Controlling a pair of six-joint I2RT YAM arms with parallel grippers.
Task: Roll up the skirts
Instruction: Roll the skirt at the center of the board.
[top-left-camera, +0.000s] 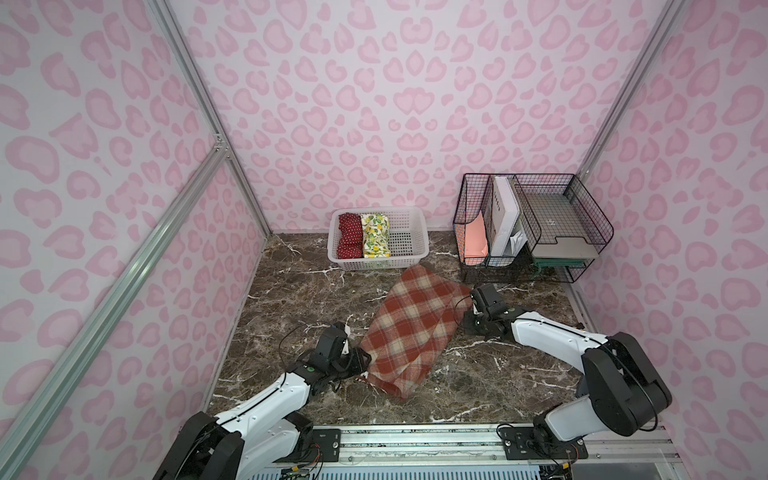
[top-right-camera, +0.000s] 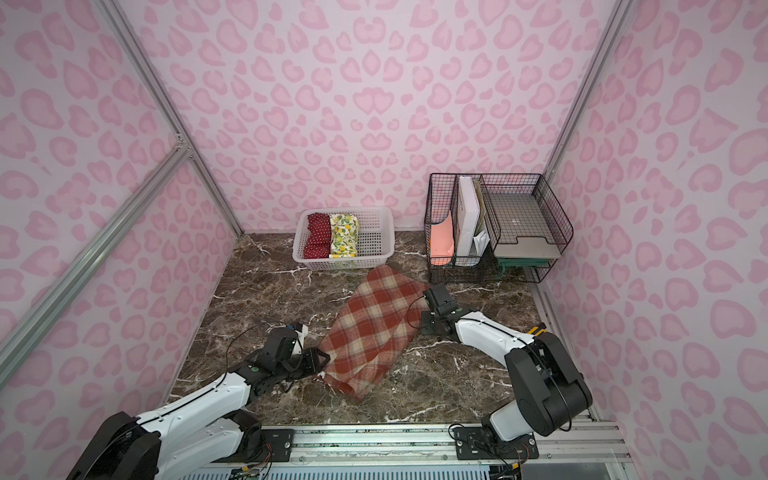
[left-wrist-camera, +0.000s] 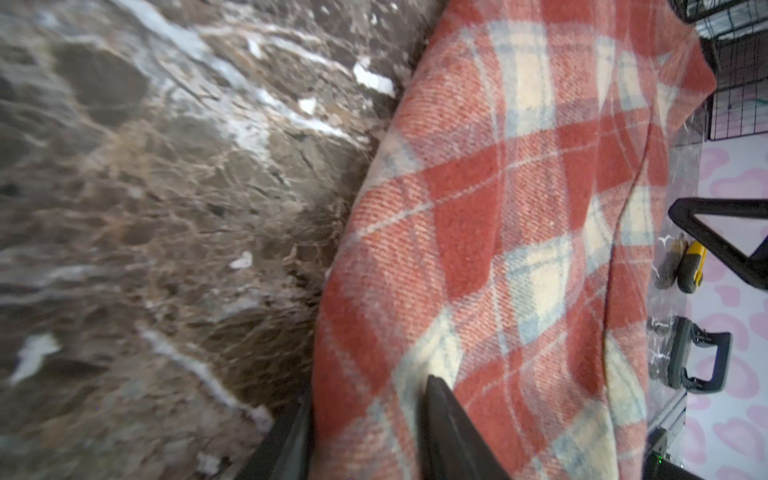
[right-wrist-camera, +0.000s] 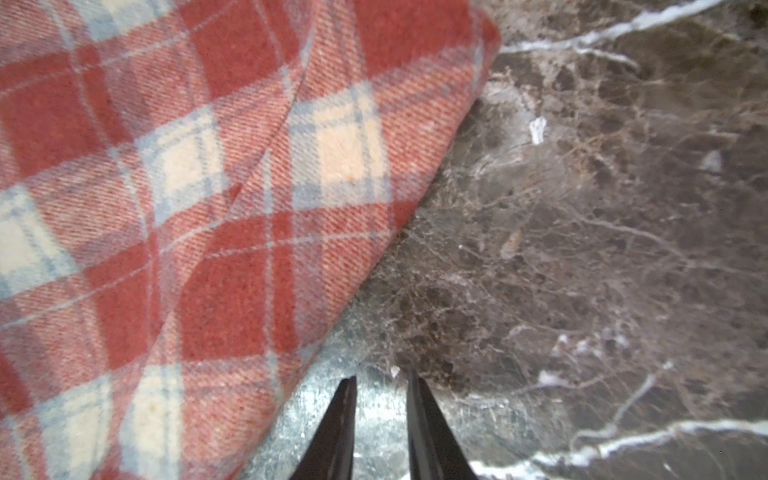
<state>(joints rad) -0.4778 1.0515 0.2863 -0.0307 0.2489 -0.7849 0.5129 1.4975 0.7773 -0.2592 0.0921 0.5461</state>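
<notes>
Two rolled skirts, one red polka-dot cloth (top-left-camera: 350, 235) and one lemon-print cloth (top-left-camera: 375, 235), are lying in the white lattice basket (top-left-camera: 405, 243). Between our left fingers (left-wrist-camera: 449, 436), grip unclear, the thick rust-and-cream plaid skirt (top-left-camera: 409, 328) is resting its edge; our right fingers (right-wrist-camera: 424, 428) are hanging just beside it, narrowly parted, empty.

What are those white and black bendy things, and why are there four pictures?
They are two robot arms, each ending in a gripper, a two-fingered pincher. Two pictures look down on the whole marble table from above. The other two come from small cameras on the arms' wrists, very close up. A plaid skirt lies folded on the table. The left gripper has a finger on each side of its edge; whether it pinches yet, I cannot tell. The right gripper sits beside the skirt, slightly open, holding nothing. In the white basket lie a red dotted skirt and a lemon skirt, already rolled.
</notes>
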